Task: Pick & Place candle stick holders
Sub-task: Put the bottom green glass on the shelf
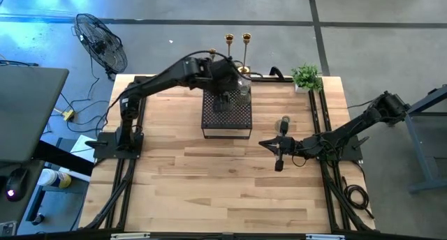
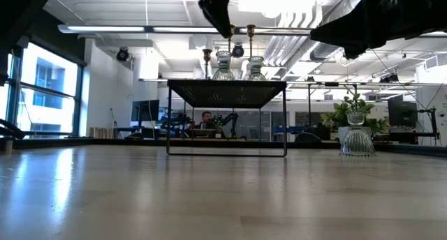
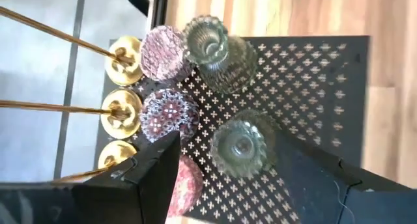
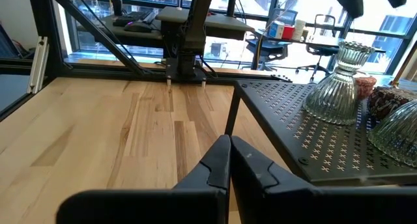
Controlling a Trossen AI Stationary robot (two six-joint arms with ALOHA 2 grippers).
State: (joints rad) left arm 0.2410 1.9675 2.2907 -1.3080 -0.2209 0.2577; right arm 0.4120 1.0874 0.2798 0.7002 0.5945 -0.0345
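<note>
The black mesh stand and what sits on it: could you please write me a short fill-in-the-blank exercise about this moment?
1. The three gold candlesticks stand along one edge of the black mesh ____.
2. The left gripper hovers with open jaws above a pale ____ glass cup.
3. The right gripper, over bare table beside the stand, has its jaws ____.
4. One glass cup sits off the stand, on the ____.

Missing words: stand; green; shut; table
</note>
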